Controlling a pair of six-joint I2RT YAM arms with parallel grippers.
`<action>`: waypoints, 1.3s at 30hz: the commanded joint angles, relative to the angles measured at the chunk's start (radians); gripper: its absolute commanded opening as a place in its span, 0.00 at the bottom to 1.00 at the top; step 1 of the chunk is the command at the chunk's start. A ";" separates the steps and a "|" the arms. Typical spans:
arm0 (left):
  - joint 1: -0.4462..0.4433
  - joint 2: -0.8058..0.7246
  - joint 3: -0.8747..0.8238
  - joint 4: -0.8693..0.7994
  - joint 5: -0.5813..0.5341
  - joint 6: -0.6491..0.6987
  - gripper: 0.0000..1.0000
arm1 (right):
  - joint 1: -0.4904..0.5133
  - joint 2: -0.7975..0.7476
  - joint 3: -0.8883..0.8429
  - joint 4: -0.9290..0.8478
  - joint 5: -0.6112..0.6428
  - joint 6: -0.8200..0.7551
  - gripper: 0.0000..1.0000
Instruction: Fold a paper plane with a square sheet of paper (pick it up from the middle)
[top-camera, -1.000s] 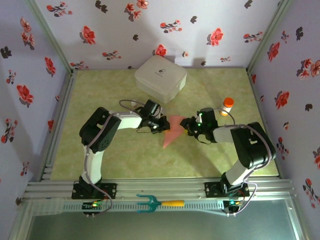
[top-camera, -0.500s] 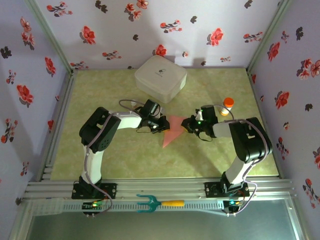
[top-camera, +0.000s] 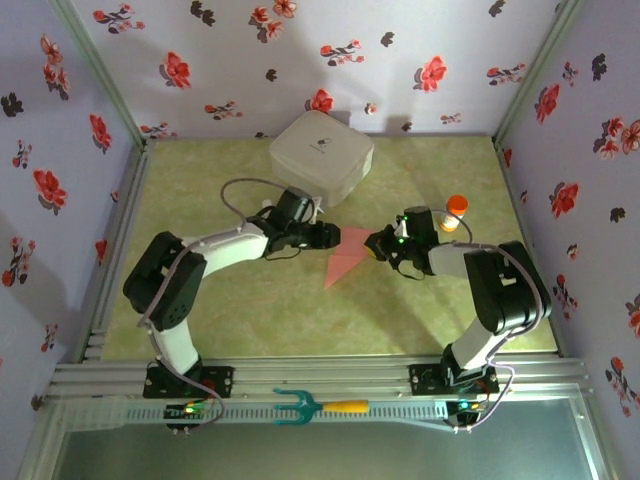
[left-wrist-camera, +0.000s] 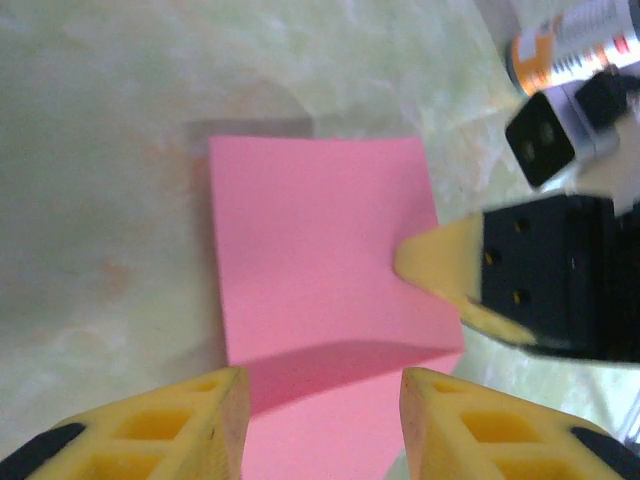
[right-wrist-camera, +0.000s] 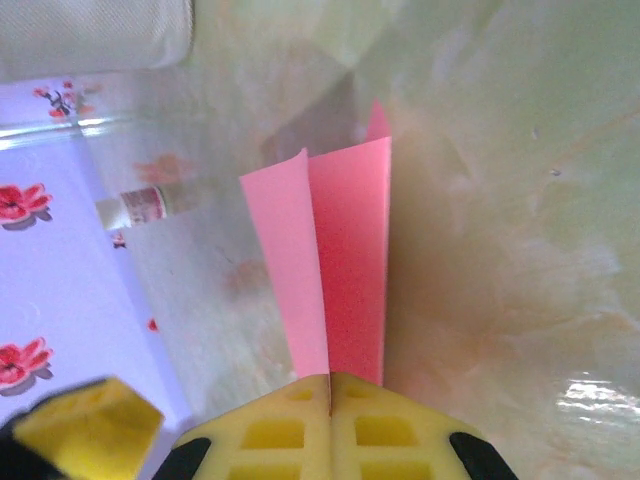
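Note:
The pink square sheet of paper (top-camera: 344, 256) lies on the green table, folded into a pointed wedge with its tip toward the near edge. In the right wrist view, two of the sheet's (right-wrist-camera: 335, 270) layers stand up in a V. My right gripper (top-camera: 377, 244) is shut on the sheet's right edge, jaws (right-wrist-camera: 330, 385) pressed together over the fold. My left gripper (top-camera: 326, 237) is at the sheet's left edge, open. Its fingers (left-wrist-camera: 195, 425) stand apart above the paper (left-wrist-camera: 320, 270), with a raised flap between them. The right gripper's fingertip (left-wrist-camera: 435, 268) shows at the paper's right edge.
A white rounded box (top-camera: 320, 155) sits at the back of the table, just behind the left gripper. An orange-capped bottle (top-camera: 455, 212) stands right of the right wrist. A green fork-like tool (top-camera: 300, 405) lies on the front rail. Floral walls enclose three sides.
My left gripper has let go of the paper and opened, and that arm's elbow swung out to the left. My right gripper closed onto the paper's right edge.

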 joint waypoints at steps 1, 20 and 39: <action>-0.085 -0.001 -0.008 -0.113 -0.127 0.193 0.45 | 0.002 -0.018 -0.007 0.001 0.016 0.079 0.01; -0.268 0.122 0.100 -0.221 -0.409 0.343 0.49 | 0.014 -0.033 0.012 -0.030 0.020 0.090 0.02; -0.348 0.186 0.178 -0.318 -0.662 0.361 0.50 | 0.018 -0.033 0.013 -0.024 0.022 0.101 0.02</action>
